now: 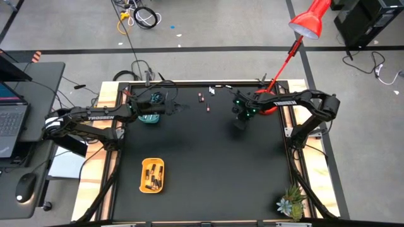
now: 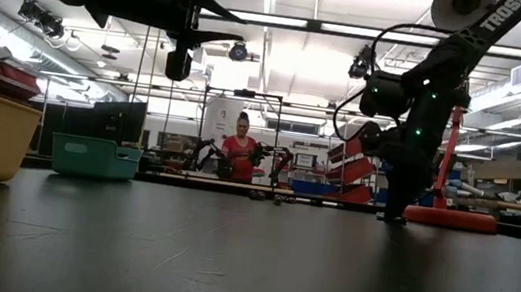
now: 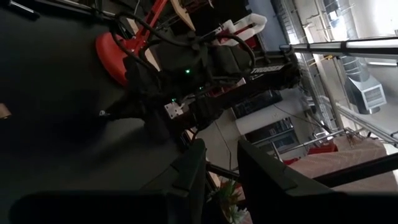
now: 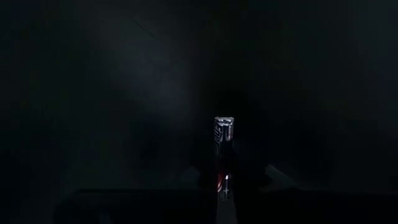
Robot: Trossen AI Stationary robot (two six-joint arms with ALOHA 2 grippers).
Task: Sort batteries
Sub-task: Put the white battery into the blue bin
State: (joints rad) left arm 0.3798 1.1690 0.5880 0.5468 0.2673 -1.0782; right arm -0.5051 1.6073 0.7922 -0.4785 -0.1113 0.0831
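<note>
My right gripper (image 1: 240, 123) points steeply down at the table's far right, its tips at the tabletop (image 2: 392, 217). It is shut on a dark reddish battery (image 4: 222, 152) with a silver end. Several loose batteries (image 1: 207, 108) lie on the black table near the far edge. More batteries lie in the yellow tray (image 1: 152, 174) at the near left. My left gripper (image 1: 172, 107) hangs level over the teal tray (image 1: 150, 118) at the far left. It is open (image 3: 217, 171) with nothing between its fingers. My right gripper has the battery's near end (image 4: 222, 182) pinched between its two fingers, which come from above, slanting steeply down. The battery runs on away from the fingers, silver end (image 4: 223, 124) farthest out. I cannot tell whether it rests on the table.
A red lamp's base (image 1: 270, 101) stands just behind my right gripper, and its arm slants up over the far right corner. A small plant (image 1: 290, 203) sits at the near right corner. Between the two trays and the gripper lies bare black table (image 1: 214, 164).
</note>
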